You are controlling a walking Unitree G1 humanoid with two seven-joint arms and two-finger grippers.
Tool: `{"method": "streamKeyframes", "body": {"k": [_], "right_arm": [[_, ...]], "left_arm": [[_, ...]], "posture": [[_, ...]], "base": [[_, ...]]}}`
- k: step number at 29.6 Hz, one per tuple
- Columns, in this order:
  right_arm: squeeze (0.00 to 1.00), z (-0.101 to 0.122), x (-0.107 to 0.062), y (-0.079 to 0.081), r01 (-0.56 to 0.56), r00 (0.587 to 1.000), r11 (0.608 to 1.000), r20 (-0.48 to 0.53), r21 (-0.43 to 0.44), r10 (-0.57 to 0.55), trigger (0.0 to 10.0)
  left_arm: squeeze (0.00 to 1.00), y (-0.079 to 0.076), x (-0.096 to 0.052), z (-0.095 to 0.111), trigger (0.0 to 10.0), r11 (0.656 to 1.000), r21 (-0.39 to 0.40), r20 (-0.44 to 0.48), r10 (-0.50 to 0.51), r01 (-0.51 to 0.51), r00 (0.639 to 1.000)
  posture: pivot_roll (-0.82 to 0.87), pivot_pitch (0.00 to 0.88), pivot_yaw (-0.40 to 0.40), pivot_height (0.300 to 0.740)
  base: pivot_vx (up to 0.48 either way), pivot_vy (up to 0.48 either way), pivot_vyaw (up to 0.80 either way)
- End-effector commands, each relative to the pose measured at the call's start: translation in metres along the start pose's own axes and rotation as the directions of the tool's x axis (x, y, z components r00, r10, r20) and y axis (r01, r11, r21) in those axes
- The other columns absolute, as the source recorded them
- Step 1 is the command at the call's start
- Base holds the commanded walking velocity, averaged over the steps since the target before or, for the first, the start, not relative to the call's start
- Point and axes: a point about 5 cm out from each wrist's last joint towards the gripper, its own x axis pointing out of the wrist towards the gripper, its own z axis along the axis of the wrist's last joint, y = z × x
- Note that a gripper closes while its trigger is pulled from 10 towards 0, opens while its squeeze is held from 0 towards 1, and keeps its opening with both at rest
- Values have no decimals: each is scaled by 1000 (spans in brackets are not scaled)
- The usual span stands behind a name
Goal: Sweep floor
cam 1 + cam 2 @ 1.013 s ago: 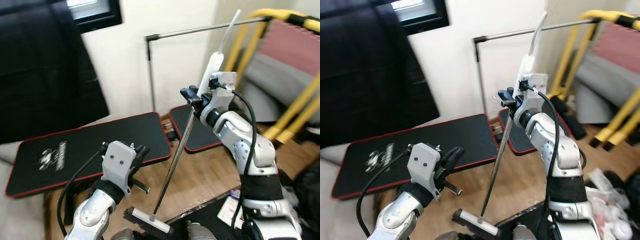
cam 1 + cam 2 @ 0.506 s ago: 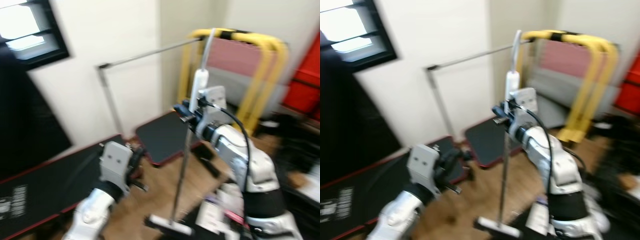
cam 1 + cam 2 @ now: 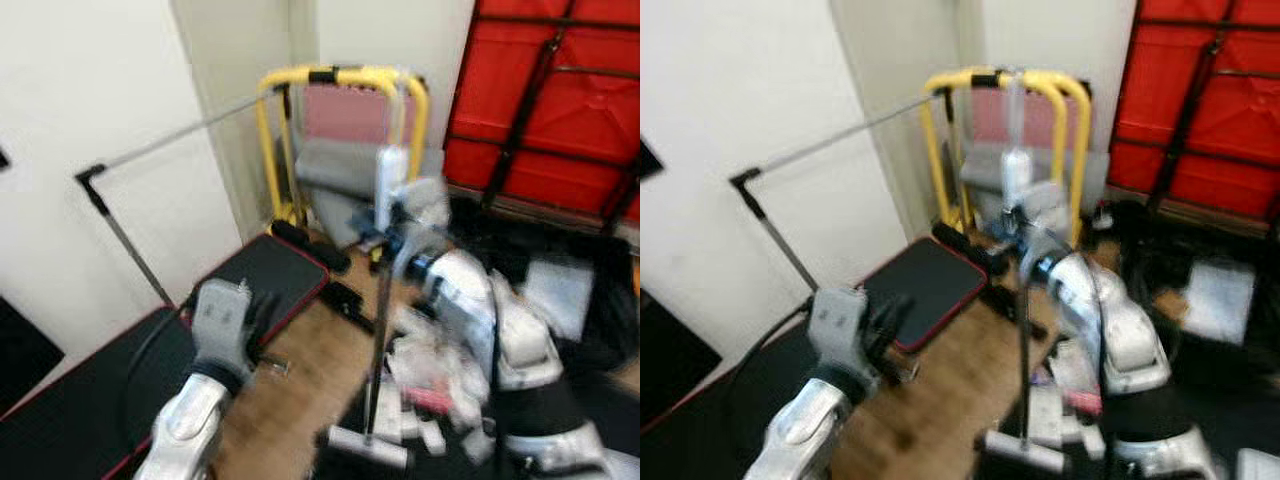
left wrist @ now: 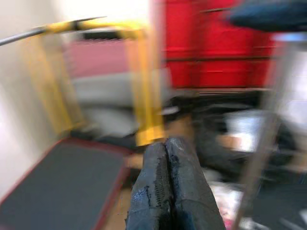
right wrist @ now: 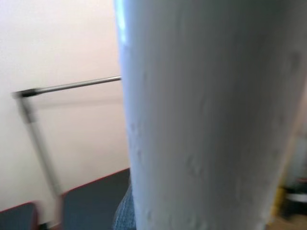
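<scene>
My right gripper (image 3: pixel 385 238) is shut on a broom, holding it upright in front of me. The broom's white handle (image 3: pixel 387 185) rises above the gripper, and the same handle (image 5: pixel 201 120) looms close in the right wrist view. Its thin metal pole (image 3: pixel 377 340) runs down to the brush head (image 3: pixel 368 447) on the floor. My left gripper (image 3: pixel 262 320) is raised at the lower left, apart from the broom. Its two black fingers (image 4: pixel 180 191) are pressed together with nothing between them. The picture is blurred by motion.
A black padded bench with a red edge (image 3: pixel 270 275) stands above the wooden floor (image 3: pixel 290 410) at the left. Behind stand a yellow tube frame (image 3: pixel 340 80), a grey metal rail (image 3: pixel 150 150) and red panels (image 3: pixel 550 100). Loose white and pink clutter (image 3: pixel 430 380) lies by the brush head.
The whole view has swung to the right, bringing the yellow frame and red panels into sight. The broom stays upright in my right gripper; the left gripper stays raised and shut.
</scene>
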Motion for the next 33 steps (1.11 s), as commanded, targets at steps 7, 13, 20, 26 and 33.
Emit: {"method": "streamKeyframes", "body": {"k": [7, 13, 20, 26, 33], "right_arm": [[0, 17, 6, 2, 24, 995, 997, 101, -76, -16, 10000], [0, 18, 8, -3, 74, 991, 994, 119, -82, -64, 10000], [0, 18, 12, 4, -23, 992, 999, 122, 35, 18, 10000], [0, 24, 16, 4, -73, 989, 997, 126, 14, 71, 10000], [0, 28, 20, 4, -150, 982, 989, 117, -13, 150, 10000]], "left_arm": [[0, 10, 1, -3, 10000, 999, 3, -1, 53, -53, 999], [0, 13, 4, -3, 10000, 997, 0, 3, 77, -77, 997], [0, 15, 9, 2, 10000, 996, 21, 18, 84, -84, 996], [0, 18, 11, 4, 10000, 995, 50, 20, 82, -83, 996], [0, 22, 12, 5, 10000, 991, 109, 16, 75, -76, 997]], "posture": [[-26, 18, -20, 740], [-30, 15, -23, 740], [-34, 9, -24, 740], [-37, 6, -22, 740], [-34, 7, -24, 740]], "base": [[0, 0, -800], [0, 0, -800], [0, 0, -343], [0, 0, 0], [0, 0, 0]]}}
